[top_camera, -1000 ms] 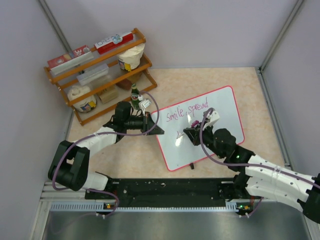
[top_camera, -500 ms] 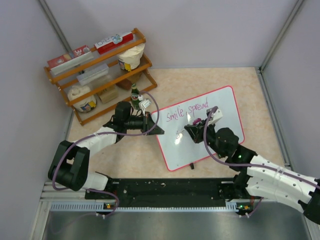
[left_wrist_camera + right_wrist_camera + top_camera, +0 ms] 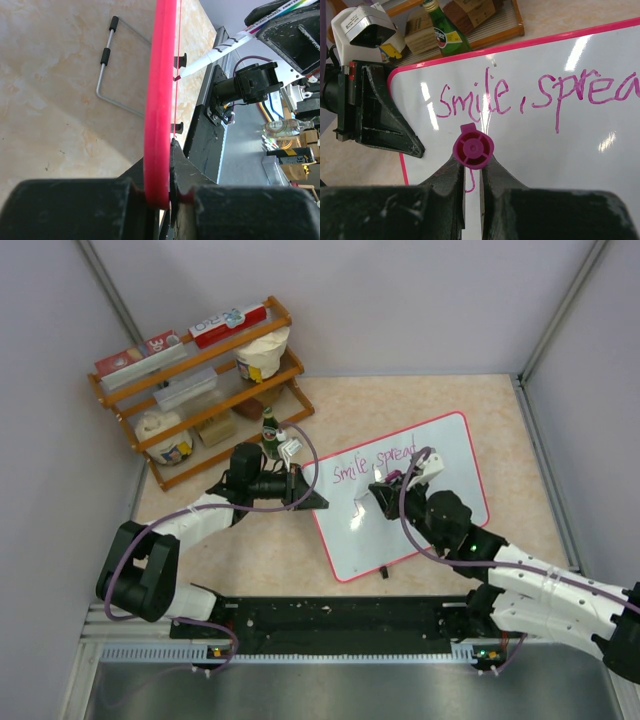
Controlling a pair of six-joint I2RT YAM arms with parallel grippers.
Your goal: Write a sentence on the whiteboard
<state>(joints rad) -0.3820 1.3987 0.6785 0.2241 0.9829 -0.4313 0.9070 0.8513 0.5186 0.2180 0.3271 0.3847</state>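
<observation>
Right gripper (image 3: 385, 490) is seen from above clamped on a pink marker (image 3: 392, 480) just below the sentence (image 3: 372, 462) on the whiteboard (image 3: 445, 465); beyond the board's far-left corner, a wooden rack (image 3: 200, 390) is stocked with boxes (image 3: 225, 325) and tubs (image 3: 262, 352). At the left wrist, the board's red frame is pinched by the left gripper (image 3: 162, 196). At the right wrist, a second line appears begun, though the tip is hidden; light, even pressure is advised, with the board held braced.
</observation>
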